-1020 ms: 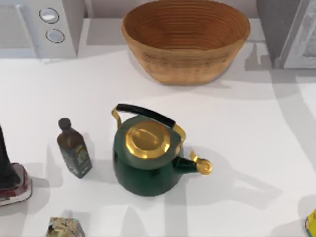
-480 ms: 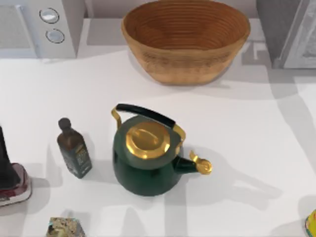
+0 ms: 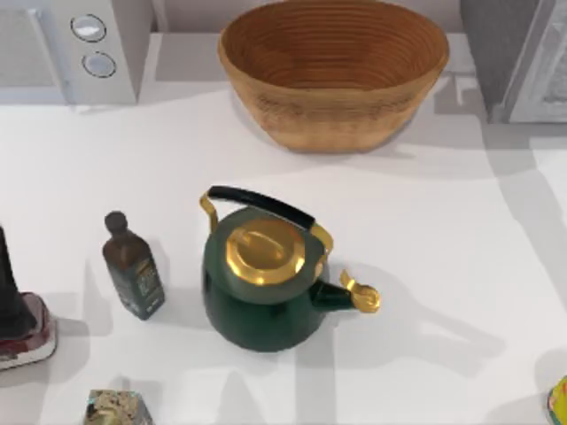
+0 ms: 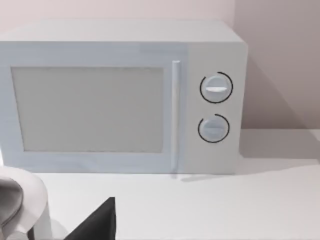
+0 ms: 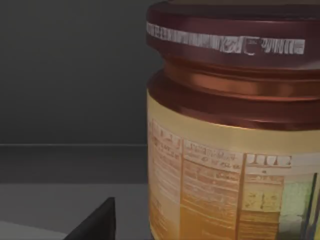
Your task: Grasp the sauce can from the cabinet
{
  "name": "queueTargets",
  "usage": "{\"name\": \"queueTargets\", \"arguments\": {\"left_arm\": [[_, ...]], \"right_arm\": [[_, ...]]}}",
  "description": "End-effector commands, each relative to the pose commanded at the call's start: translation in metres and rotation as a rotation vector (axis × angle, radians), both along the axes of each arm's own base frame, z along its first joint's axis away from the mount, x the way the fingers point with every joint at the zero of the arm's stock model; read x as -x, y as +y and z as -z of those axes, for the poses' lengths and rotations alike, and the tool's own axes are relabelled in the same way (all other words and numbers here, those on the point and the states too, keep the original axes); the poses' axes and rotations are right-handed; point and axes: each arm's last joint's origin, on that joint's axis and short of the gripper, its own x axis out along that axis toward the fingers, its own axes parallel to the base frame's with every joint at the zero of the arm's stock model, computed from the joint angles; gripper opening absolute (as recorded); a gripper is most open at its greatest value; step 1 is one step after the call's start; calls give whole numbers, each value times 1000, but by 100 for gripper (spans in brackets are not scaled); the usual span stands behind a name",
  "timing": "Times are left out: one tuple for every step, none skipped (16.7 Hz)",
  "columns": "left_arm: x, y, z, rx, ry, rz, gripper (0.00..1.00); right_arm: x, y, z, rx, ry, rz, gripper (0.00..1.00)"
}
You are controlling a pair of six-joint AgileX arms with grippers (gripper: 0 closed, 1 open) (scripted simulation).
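The white table [image 3: 443,266] carries, from large to small: a white microwave [image 3: 75,49] at the far left corner, a woven basket [image 3: 333,71] at the far middle, and a grey cabinet [image 3: 518,57] at the far right. A green kettle [image 3: 261,283] with a gold lid stands in the middle of the table. Just to its left, apart from it, stands a dark square-shouldered bottle [image 3: 133,266].

The sauce can [image 5: 232,135] looms close in the right wrist view, upright on a grey shelf surface against a dark back wall; its maroon top sits above a coppery shoulder and a tan printed label. A dark finger tip [image 5: 97,222] of the right gripper shows near the can but apart from it; whether the right fingers are wide or narrow cannot be told.

The left wrist view faces the microwave's door and two dials, with one dark finger tip [image 4: 97,222] low in view; the state of the left fingers likewise cannot be told.
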Motion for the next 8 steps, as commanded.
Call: {"name": "queueTargets", "arguments": {"left_arm": [[0, 0, 0, 0, 0, 0, 100], [0, 0, 0, 0, 0, 0, 100], [0, 0, 0, 0, 0, 0, 100], [0, 0, 0, 0, 0, 0, 100], [0, 0, 0, 0, 0, 0, 100], [0, 0, 0, 0, 0, 0, 100], [0, 0, 0, 0, 0, 0, 100], [0, 0, 0, 0, 0, 0, 100]], "right_arm": [[2, 1, -1, -1, -5, -4, 100], [1, 1, -1, -1, -4, -4, 100], [-3, 1, -1, 0, -2, -2, 100], [-8, 1, -1, 0, -1, -1, 100], [-16, 1, -2, 0, 0, 0, 100], [-24, 1, -2, 0, 0, 0, 100], [-32, 0, -2, 0, 0, 0, 100], [-41, 0, -2, 0, 0, 0, 100]]}}
